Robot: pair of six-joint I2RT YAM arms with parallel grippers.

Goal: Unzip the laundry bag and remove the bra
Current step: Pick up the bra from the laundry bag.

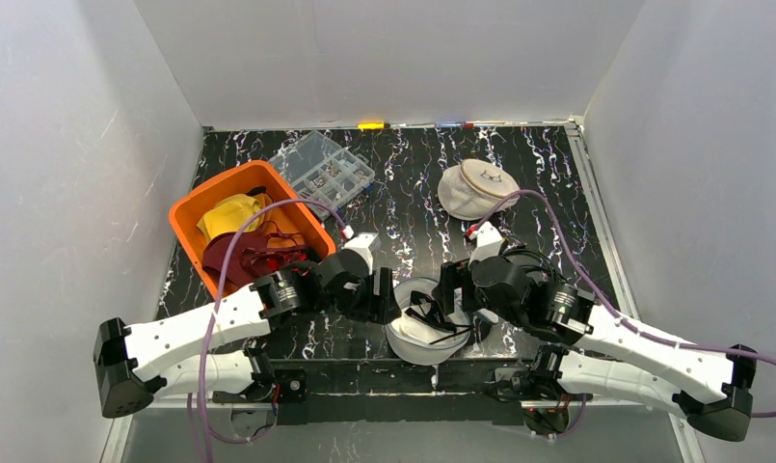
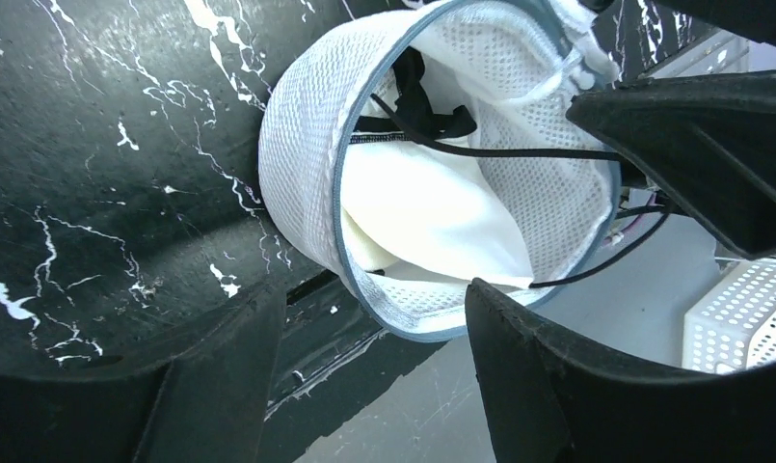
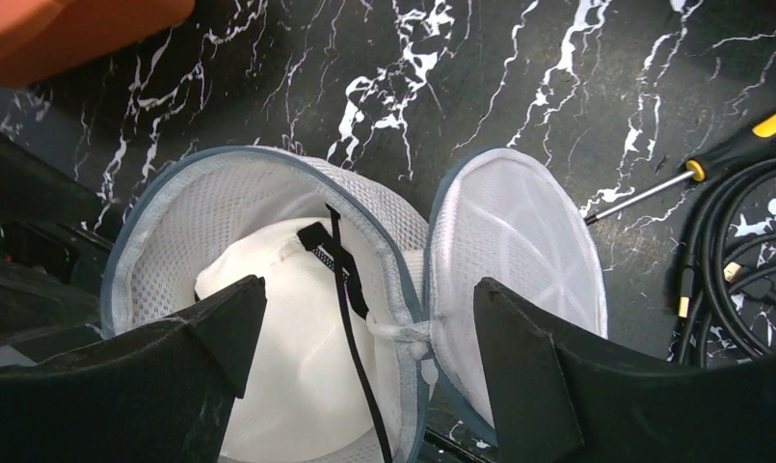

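Note:
The round white mesh laundry bag (image 1: pixel 414 340) sits at the table's near edge between both arms, unzipped. Its lid (image 3: pixel 519 231) is flipped open to the right. Inside lies the bra, a white cup (image 3: pixel 287 338) with black straps (image 3: pixel 349 309) running over the rim. It also shows in the left wrist view (image 2: pixel 432 222). My left gripper (image 2: pixel 372 294) is open, its fingers either side of the bag's near rim (image 2: pixel 413 328). My right gripper (image 3: pixel 366 287) is open above the bag's hinge, one finger over the bra, the other over the lid. Neither holds anything.
An orange bin (image 1: pixel 186 217) with yellow and dark red clothes stands at the left. A clear compartment box (image 1: pixel 331 172) lies behind it. A second white mesh pouch (image 1: pixel 475 188) lies at the back right. A screwdriver (image 3: pixel 692 169) and black cables (image 3: pixel 740 270) lie right of the bag.

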